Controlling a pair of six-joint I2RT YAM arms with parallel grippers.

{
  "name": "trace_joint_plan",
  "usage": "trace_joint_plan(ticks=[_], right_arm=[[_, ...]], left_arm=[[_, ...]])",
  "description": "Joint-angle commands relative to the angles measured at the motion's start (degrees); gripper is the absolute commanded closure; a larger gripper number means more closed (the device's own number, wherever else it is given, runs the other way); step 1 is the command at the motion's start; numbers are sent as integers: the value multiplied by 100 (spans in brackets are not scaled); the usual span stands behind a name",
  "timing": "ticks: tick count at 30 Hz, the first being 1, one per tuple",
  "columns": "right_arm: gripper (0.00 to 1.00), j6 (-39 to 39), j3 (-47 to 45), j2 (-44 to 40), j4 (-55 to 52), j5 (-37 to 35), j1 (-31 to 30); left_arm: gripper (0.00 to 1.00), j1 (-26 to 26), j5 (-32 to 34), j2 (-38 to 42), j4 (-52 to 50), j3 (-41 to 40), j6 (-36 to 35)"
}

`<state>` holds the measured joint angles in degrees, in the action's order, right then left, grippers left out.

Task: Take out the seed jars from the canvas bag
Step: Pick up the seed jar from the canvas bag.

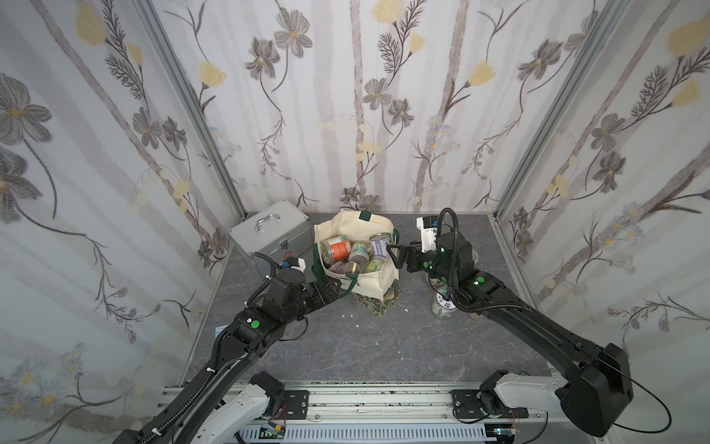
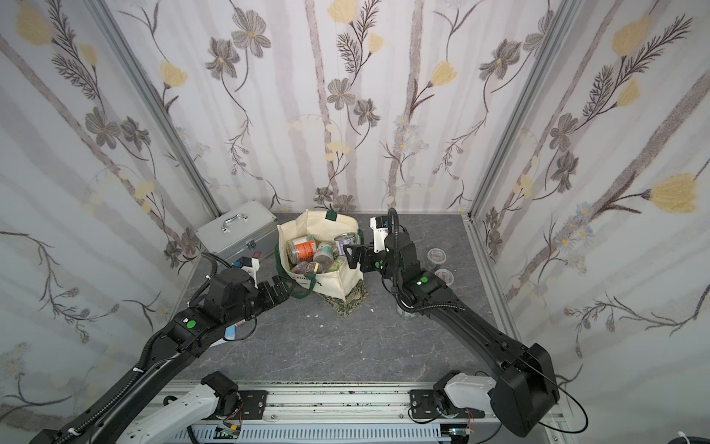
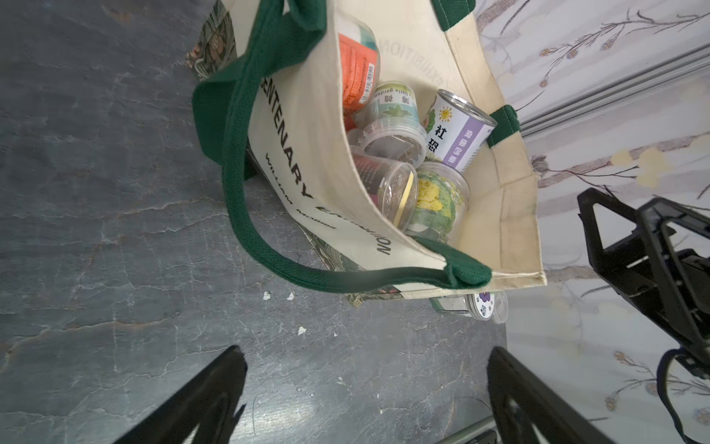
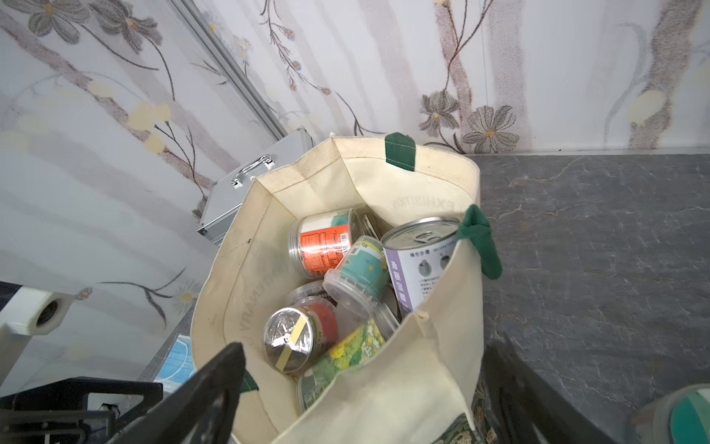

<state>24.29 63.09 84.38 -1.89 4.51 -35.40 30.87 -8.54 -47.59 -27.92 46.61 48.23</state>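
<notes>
Grey stone-look tabletop (image 1: 384, 346), floral walls all round. The canvas bag (image 1: 376, 278) stands upright near the back centre with its mouth open, and a silver case (image 1: 272, 234) sits just beside it on your left. R gripper (image 1: 393, 256) is at the bag's right rim, jaws spread wide, nothing in them. In the right wrist view the bag's side wall seems to sit between the fingers (image 4: 215, 384), so lift clear of the rim & green handle (image 4: 480, 242) before dipping in. L gripper (image 1: 333, 289) is wide open & empty too, near the front handle, prob. best used to steady the bag. Inside, the seed jars (image 1: 359, 251) lie jumbled: orange-label jar (image 4: 326, 246), teal jar (image 4: 357, 276), purple-label tin (image 4: 418, 265), foil-topped jar (image 4: 292, 342), yellow-green jar (image 4: 353, 353). The teal jar lies on top, so I'd take it first, w/ jaws across its body. Several clear jars (image 2: 436, 255) stand out on the table by the R arm.
</notes>
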Motion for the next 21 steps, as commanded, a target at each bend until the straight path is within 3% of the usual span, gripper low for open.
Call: trace_joint_plan(ticks=[1, 9, 13, 21], right_arm=[[11, -290, 953, 492, -848, 267, -17], [22, -592, 3596, 2050, -2952, -110, -430], [27, -526, 4758, 2826, -4196, -439, -503], [30, -371, 5685, 3537, -5137, -939, -547]], left_arm=[[0, -131, -615, -29, 568, 36, 164], [0, -366, -882, -340, 489, 153, -135], [0, -420, -629, -665, -78, 553, -665], [0, -442, -371, -1075, -425, 907, -1149]])
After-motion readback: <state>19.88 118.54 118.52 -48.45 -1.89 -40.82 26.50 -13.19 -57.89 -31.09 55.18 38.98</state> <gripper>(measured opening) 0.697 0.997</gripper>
